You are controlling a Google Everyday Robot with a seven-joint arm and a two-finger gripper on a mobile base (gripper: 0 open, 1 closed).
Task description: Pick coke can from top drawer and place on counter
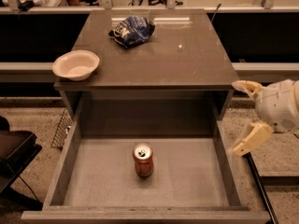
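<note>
The top drawer (223, 157) stands pulled open under the front edge of the counter (182, 59). The coke can (143, 160) is upright on the drawer floor, about midway between the side walls and somewhat nearer the front wall, touching nothing else. The gripper (244, 115) hangs outside the drawer, just off the counter's front right corner. Its two pale fingers (251, 139) are spread wide and hold nothing. The drawer's right wall lies between it and the can. On the counter, a white bowl (75, 65) sits at the left edge near the front corner. A crumpled blue chip bag (132, 30) lies towards the back edge, left of centre.
</note>
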